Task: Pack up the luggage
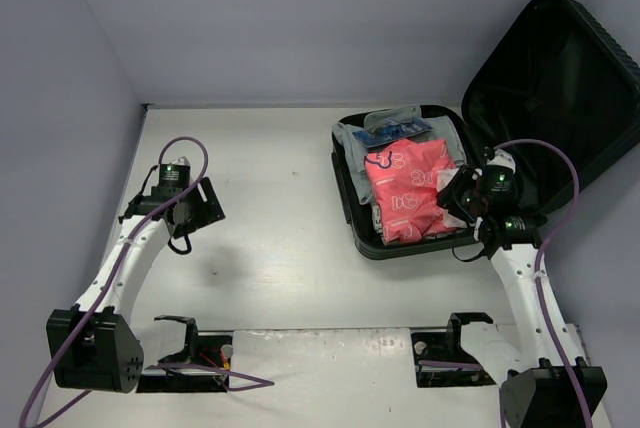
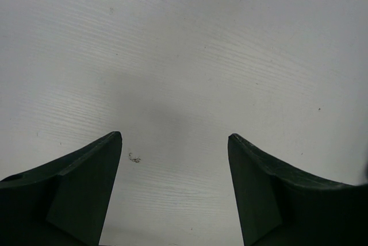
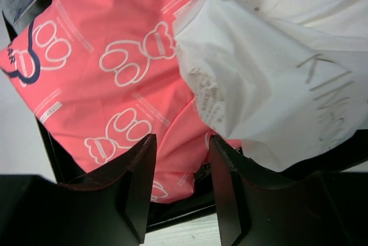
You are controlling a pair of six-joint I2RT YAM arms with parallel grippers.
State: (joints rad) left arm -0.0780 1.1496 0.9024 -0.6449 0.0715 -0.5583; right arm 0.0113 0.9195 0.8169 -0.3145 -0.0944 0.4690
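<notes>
We see the luggage point(image 1: 555, 88), a black hard-shell suitcase, lying open at the far right of the counter point(image 1: 270, 238). Its ribbed lid stands up and leans back toward the right wall. The base holds a pink pack point(image 1: 410, 188) printed with white paw-like outlines. Behind the pack are a blue-and-clear packet point(image 1: 397, 131) and a bit of grey fabric point(image 1: 352, 143) at the back left corner.

The right end effector point(image 3: 181, 138) hangs over the right side of the suitcase base, just above the pink pack. From its wrist camera we see the two fingers drawn fairly close together with a narrow gap between them. We see nothing clamped in that gap, only the pink pack and the dark suitcase rim below. A crinkled white plastic bag point(image 3: 276, 73) with grey lettering lies on the pink pack just past the right-hand finger. We cannot tell whether it touches that finger.

The left end effector point(image 2: 175, 137) is well away from the suitcase, over the left part of the counter. Its fingers are spread wide and hold nothing, and only the bare white surface shows between them.
</notes>
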